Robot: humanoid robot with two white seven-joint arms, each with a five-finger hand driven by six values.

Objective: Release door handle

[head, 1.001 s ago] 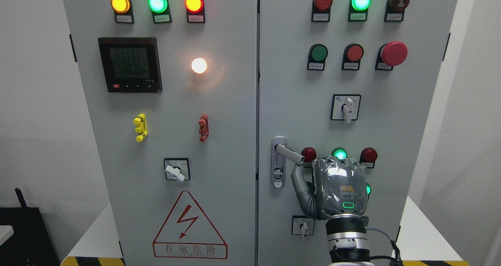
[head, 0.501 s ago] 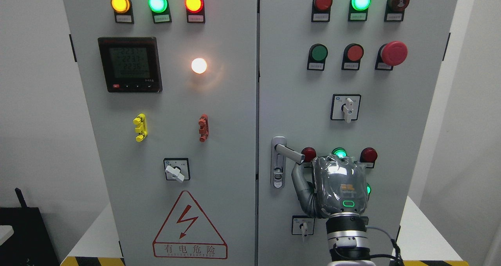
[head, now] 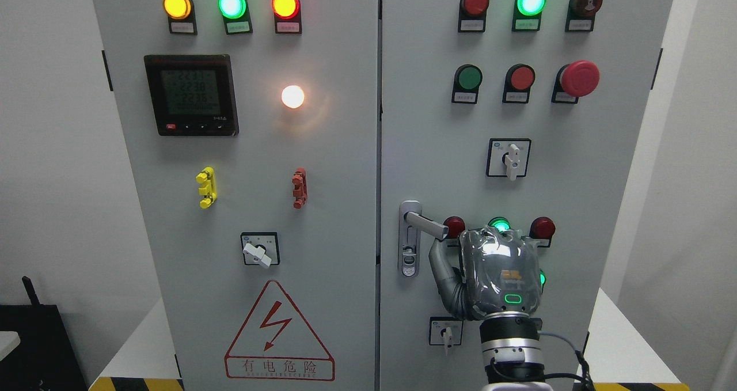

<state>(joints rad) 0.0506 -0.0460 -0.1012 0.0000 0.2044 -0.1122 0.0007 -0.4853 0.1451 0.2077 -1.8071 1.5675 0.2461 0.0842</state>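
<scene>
The silver door handle (head: 425, 225) sits on its lock plate (head: 409, 238) at the left edge of the right cabinet door (head: 437, 120). Its lever points right and slightly down, and all of it shows. My right hand (head: 500, 276), grey under a clear cover, comes up from the bottom edge just right of and below the lever. The thumb (head: 439, 264) reaches up beneath the lever's tip without wrapping it. The hand holds nothing. My left arm is out of view.
Around the hand are red and green lamps (head: 498, 225), a rotary switch (head: 446, 331) below it and another switch (head: 509, 158) above it. The left door (head: 345, 166) carries a meter, lamps and a warning triangle. White table edges flank the cabinet.
The lever's tip has risen a little toward level. My right hand has stayed nearly in place just below it.
</scene>
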